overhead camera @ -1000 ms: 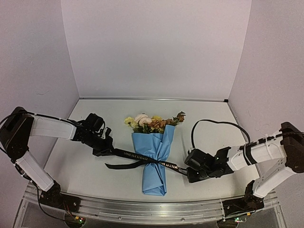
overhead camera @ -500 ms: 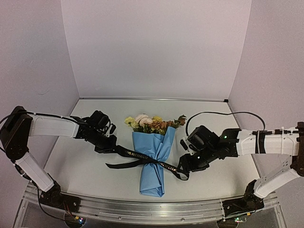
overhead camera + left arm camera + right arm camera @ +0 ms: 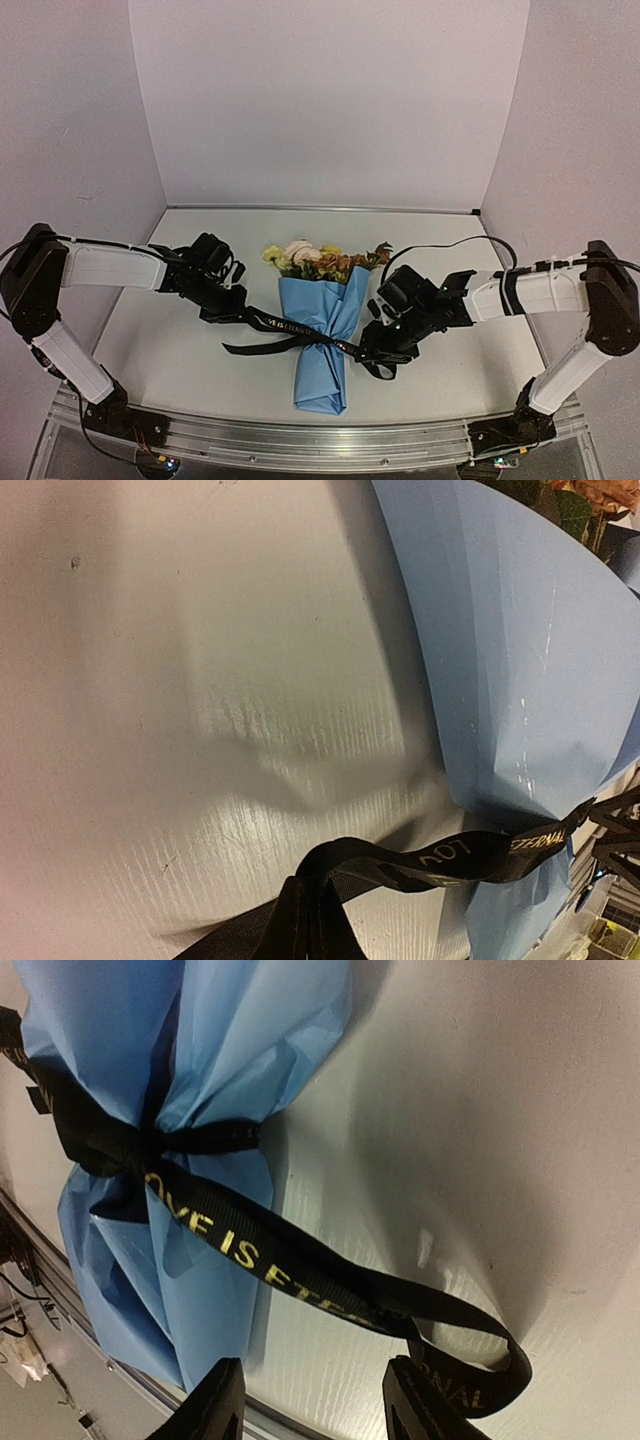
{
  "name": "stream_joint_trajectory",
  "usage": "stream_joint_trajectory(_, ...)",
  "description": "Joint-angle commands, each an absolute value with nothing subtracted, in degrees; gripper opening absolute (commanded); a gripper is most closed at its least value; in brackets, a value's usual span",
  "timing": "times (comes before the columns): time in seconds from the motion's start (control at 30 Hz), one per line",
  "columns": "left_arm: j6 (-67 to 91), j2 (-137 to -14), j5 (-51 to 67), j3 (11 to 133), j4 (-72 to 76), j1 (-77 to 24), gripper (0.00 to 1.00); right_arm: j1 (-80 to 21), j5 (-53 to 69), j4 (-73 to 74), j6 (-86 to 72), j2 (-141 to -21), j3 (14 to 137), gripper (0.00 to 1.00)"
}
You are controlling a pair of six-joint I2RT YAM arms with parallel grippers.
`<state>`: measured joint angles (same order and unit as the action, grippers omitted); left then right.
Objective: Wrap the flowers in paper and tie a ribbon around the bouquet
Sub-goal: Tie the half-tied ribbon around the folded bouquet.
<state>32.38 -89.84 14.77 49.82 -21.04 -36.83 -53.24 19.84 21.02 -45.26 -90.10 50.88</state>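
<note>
ROBOTICS LAB TEST CELL: A white table (image 3: 440,250) sits boxed in by plain pale panels (image 3: 330,100), which rise behind and to the outer side of the left hand (image 3: 235,312) and the right hand (image 3: 375,350). Nearer than both hands, an aluminium rail (image 3: 300,432) runs along the table's edge. It carries the bases of two white-and-black robot arms, the left arm (image 3: 105,268) and the right arm (image 3: 540,292). Small green and red lights (image 3: 165,463) glow at the rail beside the bases. A black cable (image 3: 450,243) loops in the air above the right arm, just behind its hand.
</note>
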Motion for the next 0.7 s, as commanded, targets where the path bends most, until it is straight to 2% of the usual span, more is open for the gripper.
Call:
stream_joint_trajectory(0.0,31.5,-88.7,14.4,52.3,-21.1,-37.1,0.0,-52.3,20.3,16.3,-46.6,-92.5,51.0,0.48)
stream_joint_trajectory(0.3,31.3,-88.8,14.9,52.7,-21.2,-37.1,0.0,-51.3,21.1,15.6,-46.1,-95.2,52.2,0.45)
stream_joint_trajectory(0.47,31.0,-88.8,15.6,52.8,-21.1,-37.4,0.0,-51.3,21.9,15.1,-46.5,-95.6,53.2,0.32)
stream_joint_trajectory(0.67,30.5,-88.5,15.8,52.5,-20.9,-37.8,0.0,-51.3,22.6,14.9,-47.2,-95.5,54.0,0.21)
